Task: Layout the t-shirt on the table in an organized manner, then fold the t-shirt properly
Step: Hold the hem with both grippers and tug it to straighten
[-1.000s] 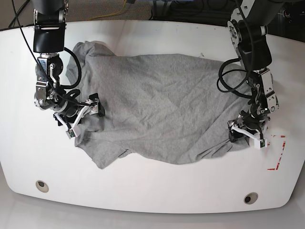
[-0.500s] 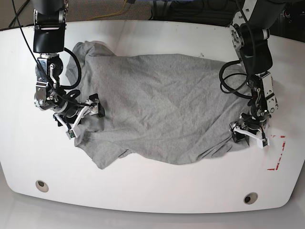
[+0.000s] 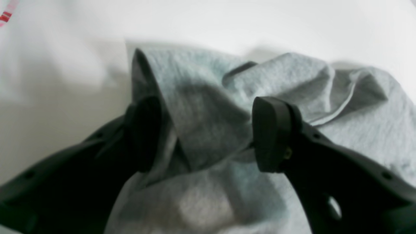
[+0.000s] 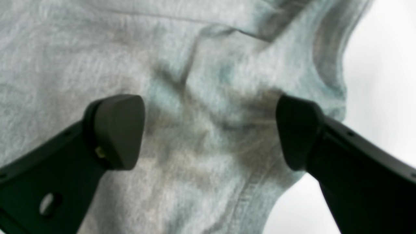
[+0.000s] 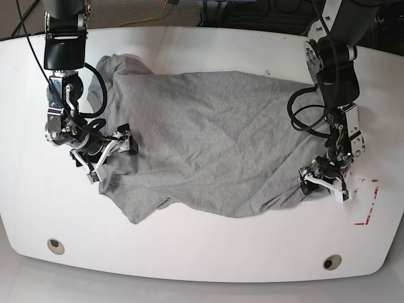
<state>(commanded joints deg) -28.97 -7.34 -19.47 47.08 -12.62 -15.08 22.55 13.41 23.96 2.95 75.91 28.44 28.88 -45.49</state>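
The heather-grey t-shirt [image 5: 208,145] lies spread and wrinkled across the white table [image 5: 208,252], one corner drooping toward the front left. On the right of the base view, my left gripper [image 5: 323,183] is at the shirt's right edge. In the left wrist view it [image 3: 208,133] is open, with a raised fold of t-shirt [image 3: 201,107] between its fingers. My right gripper [image 5: 107,151] is over the shirt's left edge. The right wrist view shows it [image 4: 208,130] wide open above flat cloth [image 4: 201,81], beside the hem.
A red dashed mark [image 5: 368,203] lies just right of the left gripper, and its corner shows in the left wrist view [image 3: 5,14]. Two grey grommets [image 5: 55,245] [image 5: 331,261] sit near the front edge. Black cables loop off both arms.
The left gripper has slid a little toward the front and left along the shirt's right edge. The right gripper has hardly moved.
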